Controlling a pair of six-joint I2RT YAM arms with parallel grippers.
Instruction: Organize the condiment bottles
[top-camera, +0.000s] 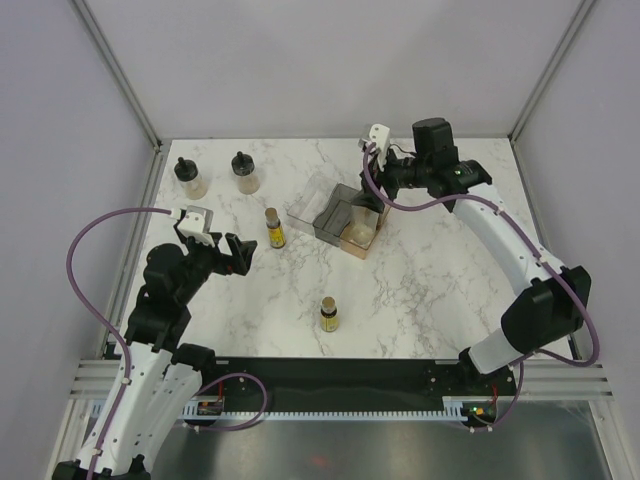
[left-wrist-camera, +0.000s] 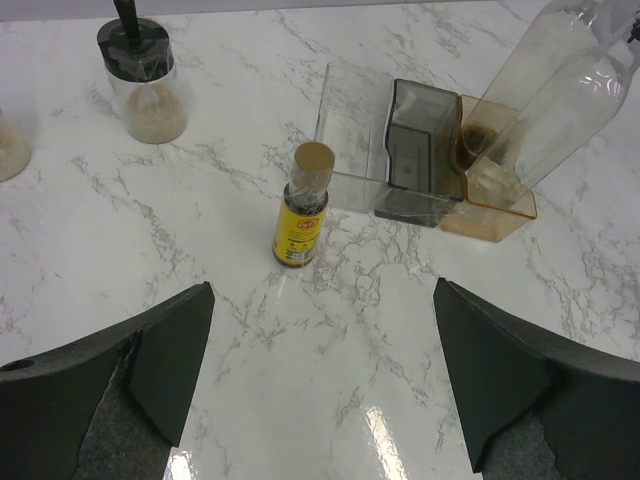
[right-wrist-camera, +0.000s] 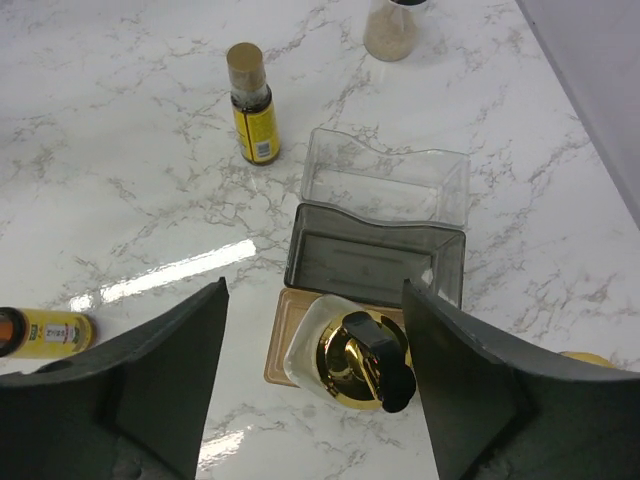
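Two tall clear bottles (left-wrist-camera: 545, 95) stand together in the peach end compartment of the tray (left-wrist-camera: 500, 215). One gold pourer top (right-wrist-camera: 365, 360) shows from above. My right gripper (right-wrist-camera: 315, 290) is open, hovering over that top with its fingers wide on either side and not touching it; it sits above the tray (top-camera: 368, 200). One amber yellow-labelled bottle (top-camera: 273, 228) stands left of the tray, another (top-camera: 329, 314) nearer the front. Two squat black-capped bottles (top-camera: 190, 178) (top-camera: 244, 172) stand at the back left. My left gripper (top-camera: 235, 252) is open and empty, facing the amber bottle left of the tray.
The tray (top-camera: 310, 205) has a clear compartment (right-wrist-camera: 385, 185), a grey one (right-wrist-camera: 370, 250) and the peach one, in a row at mid-table. Metal frame posts and grey walls bound the marble table (top-camera: 430, 300).
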